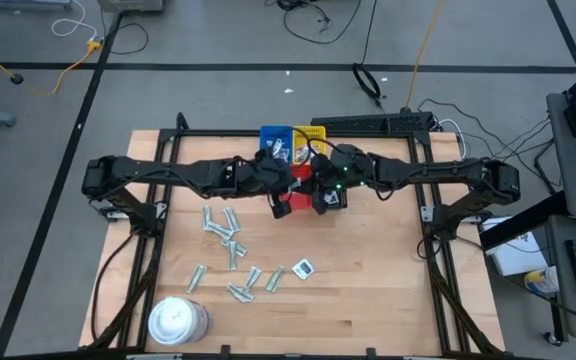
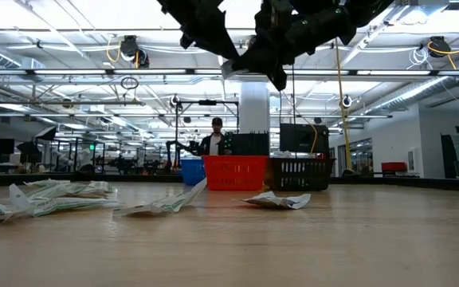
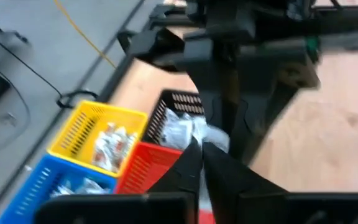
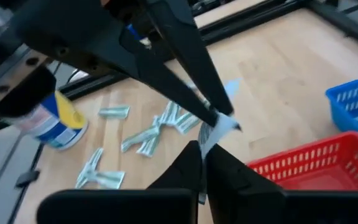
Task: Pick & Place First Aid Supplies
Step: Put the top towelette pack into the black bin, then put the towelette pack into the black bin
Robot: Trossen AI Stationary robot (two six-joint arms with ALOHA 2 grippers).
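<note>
**Both grippers meet on one packet above the trays**

Your left gripper (image 4: 213, 118) and right gripper (image 3: 197, 146) meet in mid-air over the red tray (image 1: 303, 172), each closed to a pinch on the same small white packet (image 4: 219, 129), as far as the blurred wrist views show. Beside the red tray sit the blue tray (image 1: 274, 136), yellow tray (image 1: 311, 133) and black tray (image 3: 176, 102). The loose packets (image 1: 230, 240) lie scattered on the wooden table (image 1: 368, 290), clear of the arms, with the white tub (image 1: 175, 320) near the front edge.
</note>
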